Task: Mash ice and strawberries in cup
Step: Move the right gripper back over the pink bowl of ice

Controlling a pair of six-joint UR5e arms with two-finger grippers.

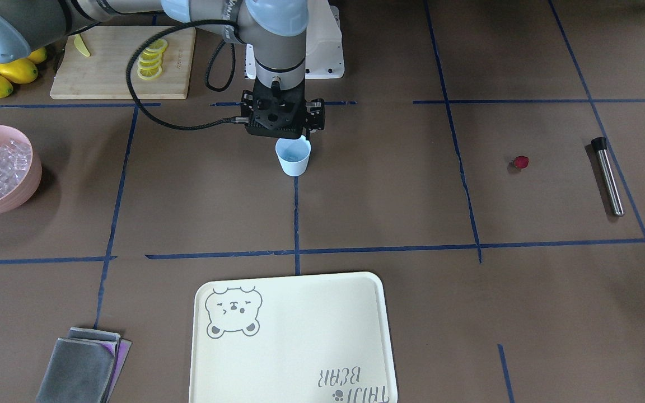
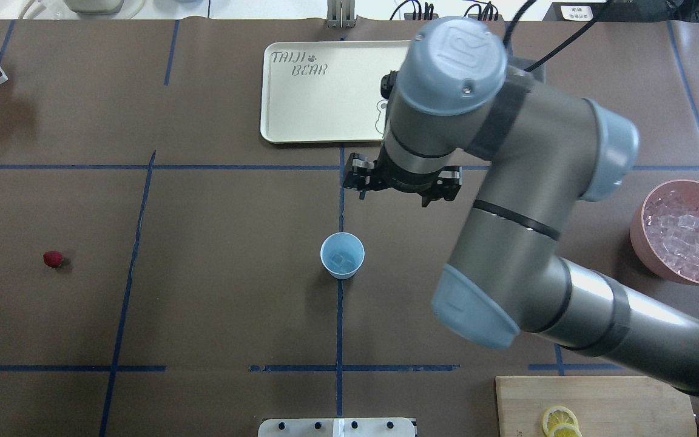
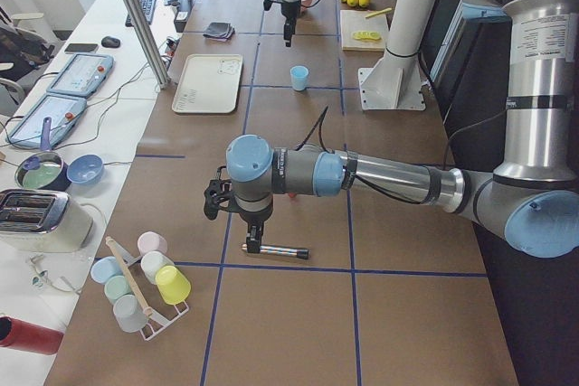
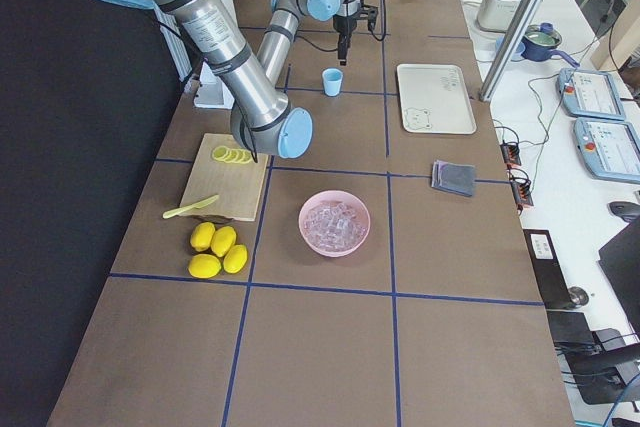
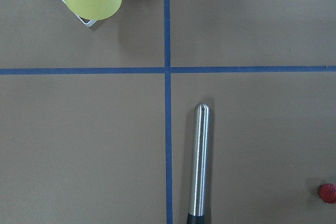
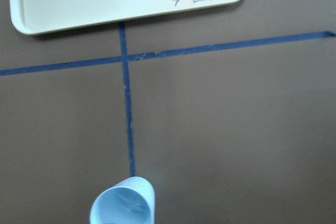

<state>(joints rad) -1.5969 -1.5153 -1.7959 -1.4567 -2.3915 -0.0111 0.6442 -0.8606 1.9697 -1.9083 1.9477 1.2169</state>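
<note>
Ice (image 2: 341, 260) is in the cup (image 2: 343, 275) mid-table. The strawberry (image 2: 53, 259) sits well apart, near the metal rod (image 5: 199, 161). Left gripper (image 3: 253, 241) hangs over the rod, right gripper (image 1: 281, 126) is by the cup and open, and I can't tell if the left one is open. I'd pinch the berry gently, it looks squishy.

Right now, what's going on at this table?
Early stage of the job. The blue cup stands in the middle of the table with a bit of ice in it. More ice sits in the pink bowl. The right gripper hangs above the table, close to the cup. The left gripper is poised over the metal masher, which lies flat. The strawberry lies on the table near the masher, not yet in the cup. Nothing is being mashed.
</note>
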